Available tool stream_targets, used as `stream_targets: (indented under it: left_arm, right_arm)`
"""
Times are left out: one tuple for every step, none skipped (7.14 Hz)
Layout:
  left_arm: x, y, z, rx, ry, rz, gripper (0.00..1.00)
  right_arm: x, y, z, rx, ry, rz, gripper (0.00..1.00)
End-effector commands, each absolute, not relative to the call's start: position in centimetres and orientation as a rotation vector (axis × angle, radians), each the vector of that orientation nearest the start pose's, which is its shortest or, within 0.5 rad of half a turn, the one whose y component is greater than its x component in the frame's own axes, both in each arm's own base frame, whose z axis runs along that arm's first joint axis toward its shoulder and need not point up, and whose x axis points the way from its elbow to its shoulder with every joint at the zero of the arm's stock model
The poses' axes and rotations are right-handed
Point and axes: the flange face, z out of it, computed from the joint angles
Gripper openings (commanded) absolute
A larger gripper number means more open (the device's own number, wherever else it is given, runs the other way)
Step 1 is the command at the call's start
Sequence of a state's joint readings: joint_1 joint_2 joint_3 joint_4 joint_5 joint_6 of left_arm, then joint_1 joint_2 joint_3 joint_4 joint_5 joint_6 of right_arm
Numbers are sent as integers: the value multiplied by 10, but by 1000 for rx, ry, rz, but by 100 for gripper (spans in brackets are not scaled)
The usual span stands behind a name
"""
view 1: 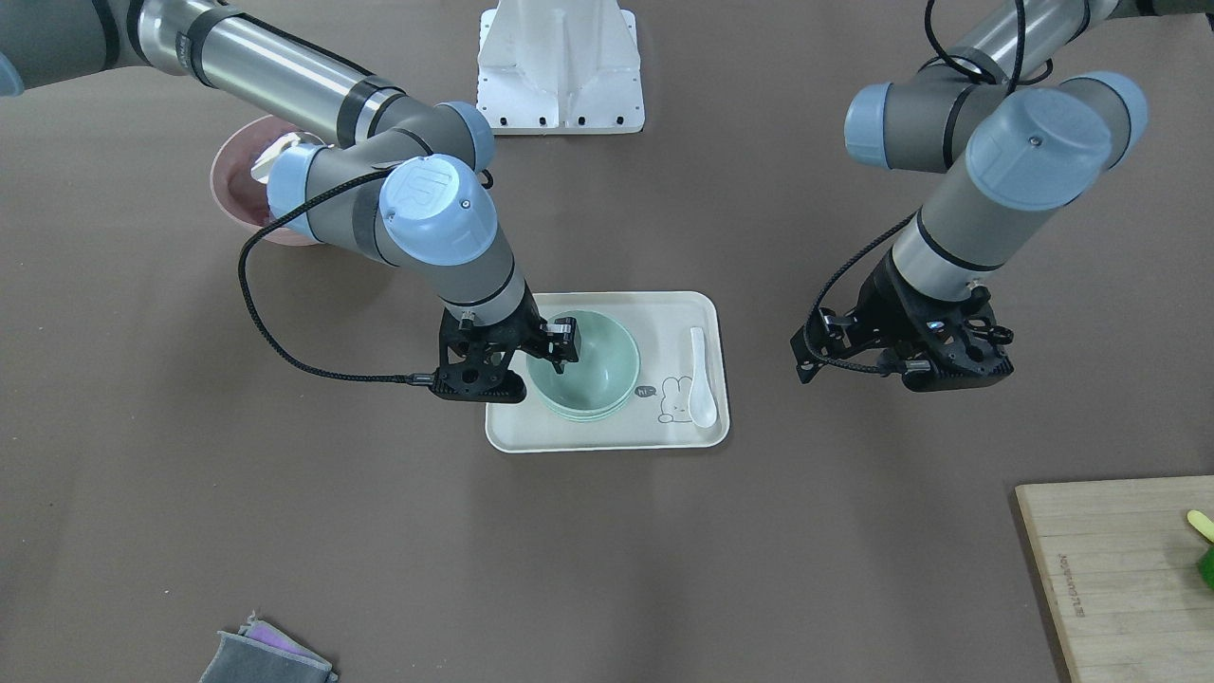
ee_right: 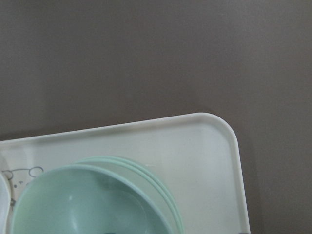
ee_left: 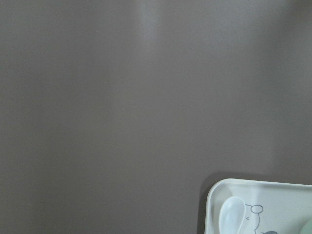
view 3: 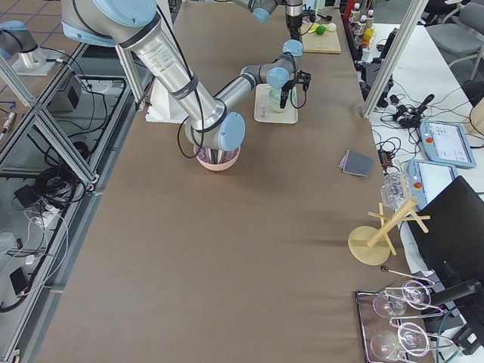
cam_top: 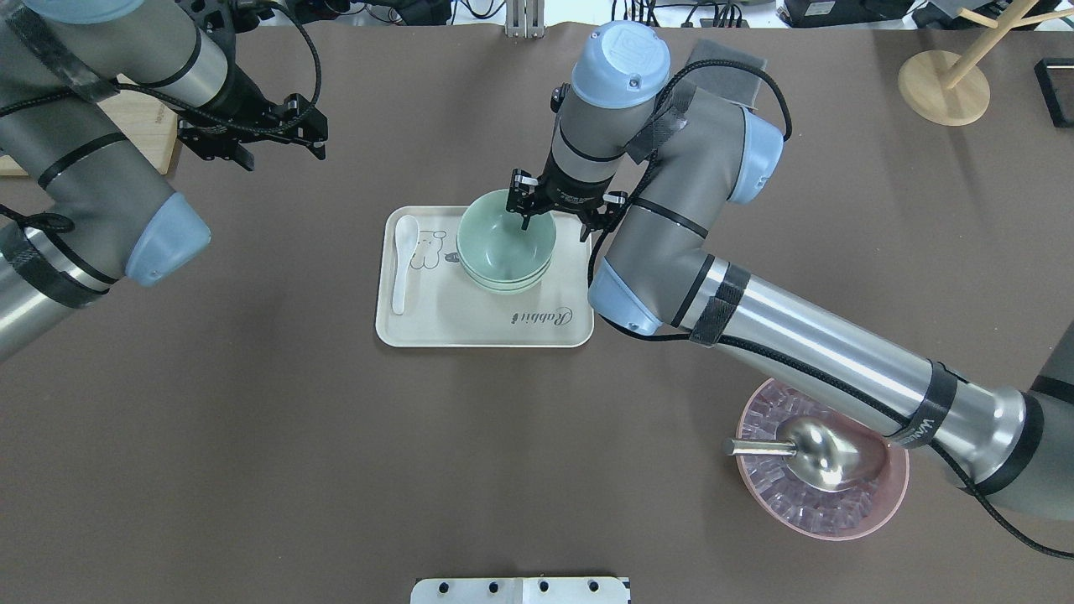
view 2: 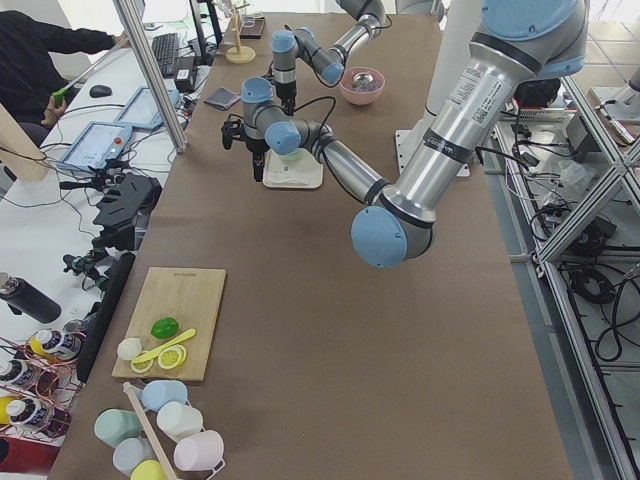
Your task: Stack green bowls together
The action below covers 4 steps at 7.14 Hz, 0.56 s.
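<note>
Three pale green bowls point(view 1: 593, 365) sit nested in one stack on a cream tray point(view 1: 607, 438), also seen in the overhead view point(cam_top: 503, 247) and the right wrist view point(ee_right: 92, 200). My right gripper point(view 1: 558, 349) stands over the stack's rim on the robot's right side. One finger is inside the top bowl and one outside, releasing its rim point(cam_top: 522, 210). My left gripper point(cam_top: 281, 155) hangs open and empty above bare table, beyond the tray's far left corner.
A white spoon point(cam_top: 403, 262) lies on the tray beside the stack. A pink bowl with a metal scoop point(cam_top: 826, 474) sits under my right arm. A wooden cutting board point(view 1: 1119, 569) and a folded cloth point(view 1: 266, 659) lie near the operators' edge.
</note>
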<state>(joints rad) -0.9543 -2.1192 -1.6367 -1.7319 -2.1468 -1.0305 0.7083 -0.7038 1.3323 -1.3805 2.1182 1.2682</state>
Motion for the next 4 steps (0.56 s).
stream_targets:
  left_arm:
    - [291,-599,296,132,921,-202,98]
    - [264,-583,323,143,902,-186,98]
    - [220,-578,346,127,861,-138,98]
    - [164,-584,361,112,799,-121,98]
  right_arm:
    - [-477,-570,196,-117,-970,167,100]
    - [-446,-551,203,-139,-928,180,100]
    - [-413,-538,201,-151,-873,176,100]
    - [-371,-527,213,-147,-806,128,100]
